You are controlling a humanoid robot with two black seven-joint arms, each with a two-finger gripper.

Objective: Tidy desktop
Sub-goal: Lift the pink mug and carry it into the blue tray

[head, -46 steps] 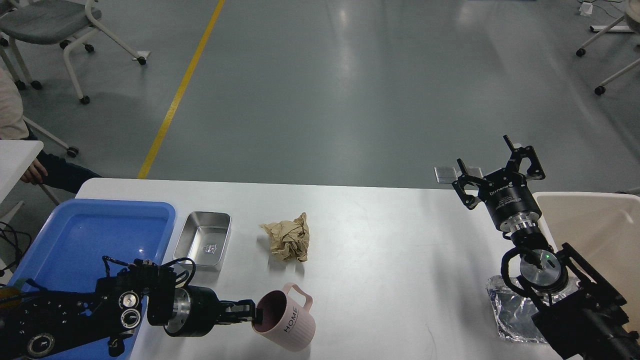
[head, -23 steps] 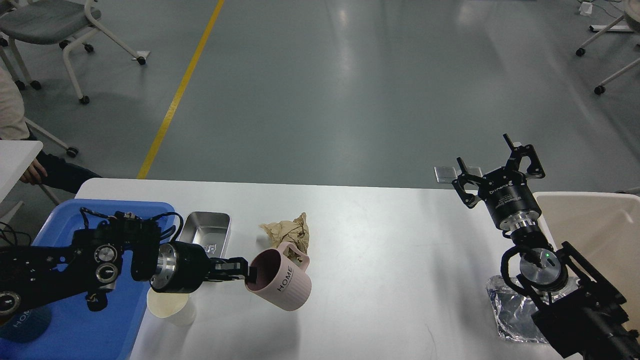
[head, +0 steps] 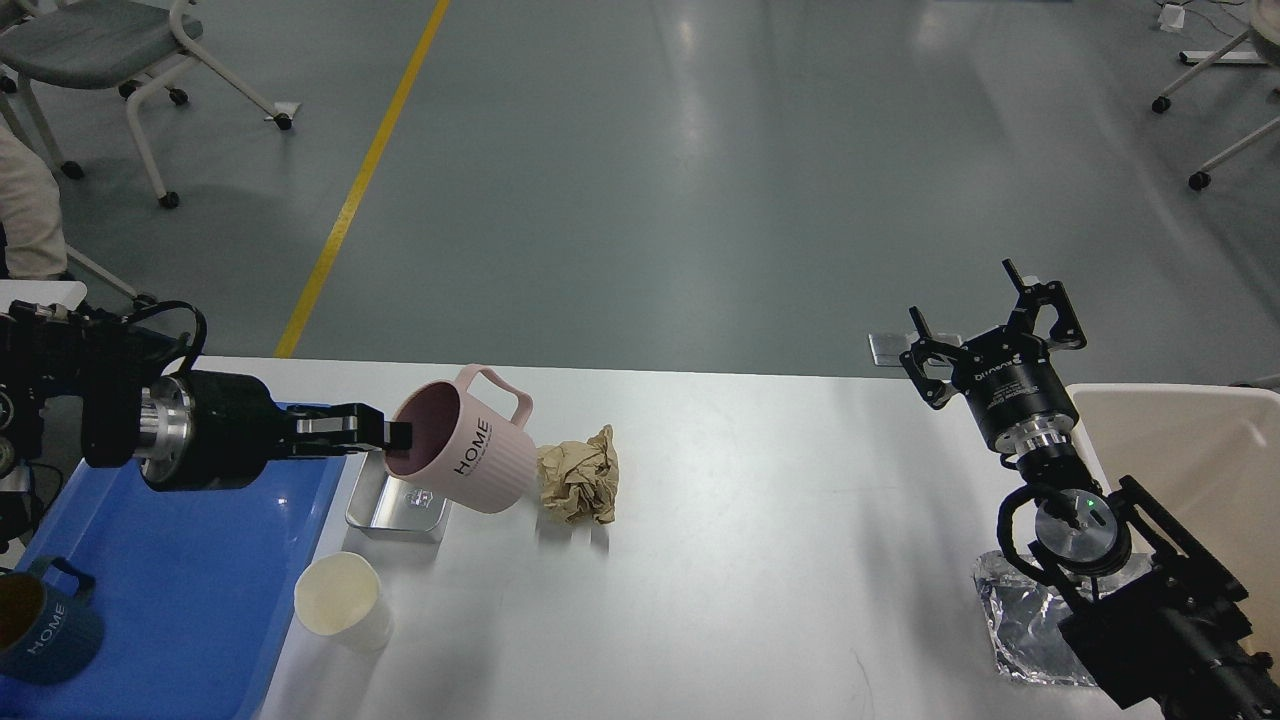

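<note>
Head view, tabletop scene. Left gripper [head: 385,437]: its two dark fingers pinch the rim of a pink ribbed mug [head: 468,450] printed HOME, one finger inside the mouth; the mug is tilted on its side, mouth toward the arm, handle uppermost, and appears held clear of the desktop [head: 740,520]. Taking the mug as landmark: directly beneath and behind it lies a shallow steel tray [head: 395,510], largely hidden by it; just to its right a crumpled ball of brown paper [head: 580,478] rests on the white surface, so close that contact with the mug cannot be told; nearer the camera and slightly left stands an upright cream paper cup [head: 340,598]; to the left lies a blue plastic tray [head: 200,600], over which the left arm reaches, with a dark blue mug [head: 40,628] marked HOME at its near left corner. Well to the right of the pink mug, right gripper [head: 985,325]: raised above the far right edge of the desktop, fingers spread apart and holding nothing. Below that arm, near the camera, a crinkled sheet of silver foil [head: 1015,625] lies on the surface, partly covered by the arm. A beige bin [head: 1190,450] stands at the right end. The desktop, white with rounded corners, spans the lower half of the view; grey floor with a yellow line [head: 365,170] lies beyond.
</note>
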